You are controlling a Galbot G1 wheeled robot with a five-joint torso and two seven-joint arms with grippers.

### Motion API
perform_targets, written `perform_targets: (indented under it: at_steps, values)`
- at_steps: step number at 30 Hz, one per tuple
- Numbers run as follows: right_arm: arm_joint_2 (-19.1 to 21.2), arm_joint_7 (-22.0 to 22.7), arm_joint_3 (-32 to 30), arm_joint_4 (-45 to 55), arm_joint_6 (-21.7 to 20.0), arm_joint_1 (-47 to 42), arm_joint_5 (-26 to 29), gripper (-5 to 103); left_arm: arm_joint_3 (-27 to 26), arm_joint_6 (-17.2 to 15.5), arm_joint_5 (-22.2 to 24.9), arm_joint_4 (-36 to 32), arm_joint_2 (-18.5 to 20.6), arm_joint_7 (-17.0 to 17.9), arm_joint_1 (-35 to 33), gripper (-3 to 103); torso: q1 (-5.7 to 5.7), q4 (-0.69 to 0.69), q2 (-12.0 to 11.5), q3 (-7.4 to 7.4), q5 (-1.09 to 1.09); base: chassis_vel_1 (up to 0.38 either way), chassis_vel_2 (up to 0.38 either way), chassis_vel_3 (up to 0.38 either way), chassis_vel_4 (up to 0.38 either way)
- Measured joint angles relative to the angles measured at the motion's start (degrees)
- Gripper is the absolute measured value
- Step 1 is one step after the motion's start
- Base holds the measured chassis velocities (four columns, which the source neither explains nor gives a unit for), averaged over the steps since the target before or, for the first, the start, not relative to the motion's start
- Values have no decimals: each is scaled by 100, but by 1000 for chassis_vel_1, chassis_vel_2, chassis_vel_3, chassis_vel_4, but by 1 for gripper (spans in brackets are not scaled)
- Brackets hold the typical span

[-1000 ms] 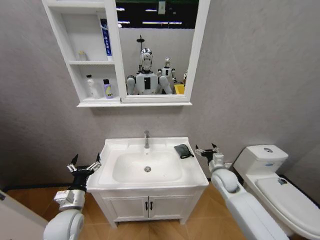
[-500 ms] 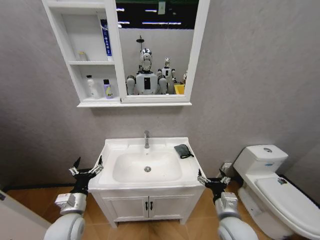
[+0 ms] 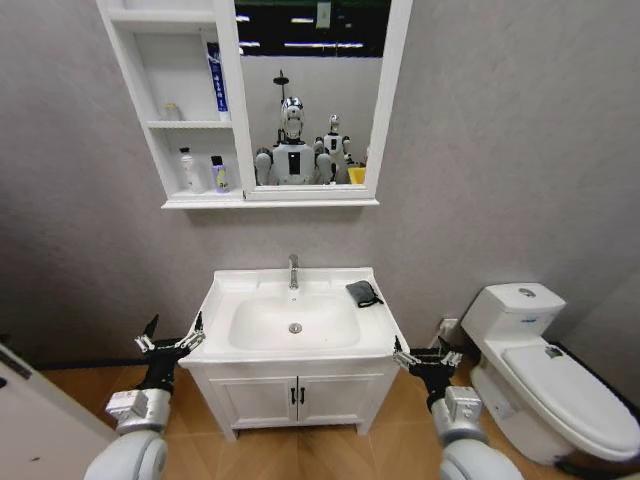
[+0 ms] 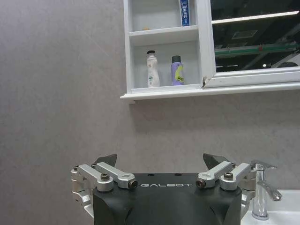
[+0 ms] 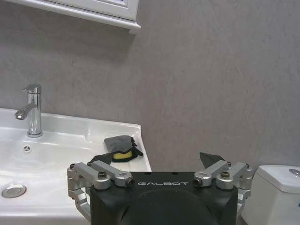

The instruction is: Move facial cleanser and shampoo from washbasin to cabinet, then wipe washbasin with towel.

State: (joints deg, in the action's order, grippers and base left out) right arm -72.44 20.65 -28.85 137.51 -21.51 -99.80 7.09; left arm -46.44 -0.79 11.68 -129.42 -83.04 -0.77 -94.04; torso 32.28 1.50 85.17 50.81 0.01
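Bottles sitting in cabinet. We are holding right gripper, fingers spread, empty, below towel; left gripper idling, spread. Reaching needs clearing washbasin rim first.

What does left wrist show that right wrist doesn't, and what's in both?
Left wrist alone: the cabinet with a white bottle and a purple bottle side by side in its lowest compartment, a blue tube in the one above, plus the mirror and the open left gripper.

Right wrist alone: the towel lying crumpled on the washbasin's deck near its edge, the drain, a corner of the toilet, and the open right gripper.

Both: the chrome tap, the washbasin, and the grey wall.
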Motion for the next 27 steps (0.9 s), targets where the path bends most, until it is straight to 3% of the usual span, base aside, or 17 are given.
perform_targets:
  at_steps: [27]
  values:
    - [131,-84,218,81,20,-86,-3,100,-428,562,-17,-211,-368,-204,-571,100,0,0,0,0,-1,295,-299,-293,291]
